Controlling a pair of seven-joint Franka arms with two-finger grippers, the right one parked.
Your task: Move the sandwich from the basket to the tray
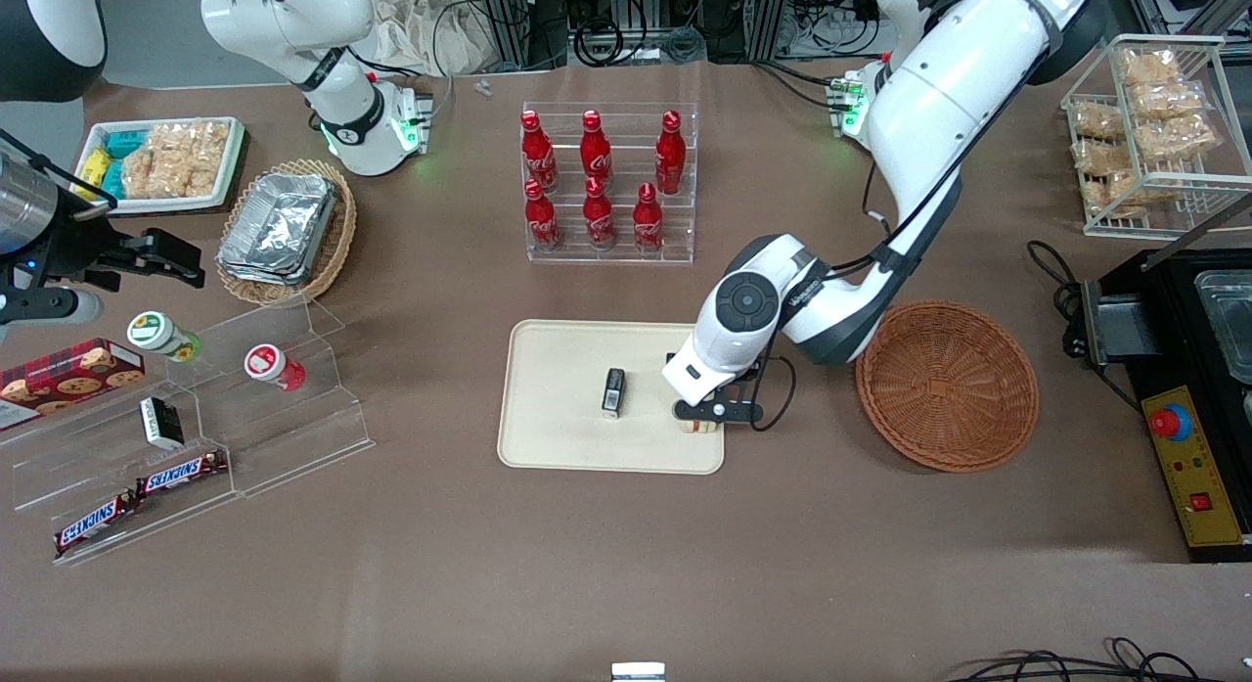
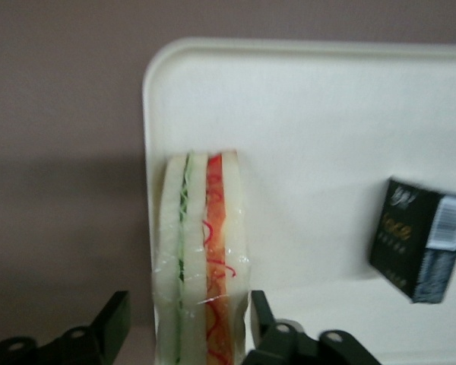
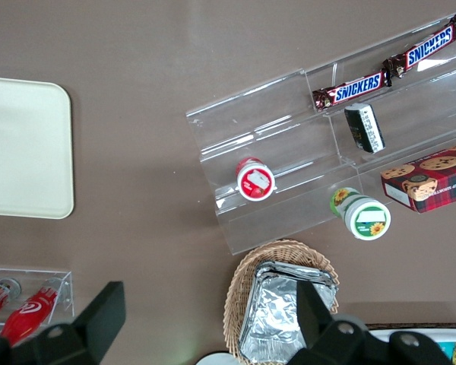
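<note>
Evidently the gripper (image 1: 701, 415) hung low over the tray's (image 1: 558, 437) basket-side edge with its fingers spread apart around the sandwich (image 2: 203, 258), apparently resting there on its crust, leaving the basket (image 1: 947, 384) empty.

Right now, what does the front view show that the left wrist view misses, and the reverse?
Of the two, only the front view shows the basket, with nothing visible in it, and the red bottles. Only the left wrist view shows the sandwich's green and red filling layers up close, and that the tool stands open, one finger apart from the sandwich. Both show the tray, the sandwich near its edge, and the small black box on it.
</note>
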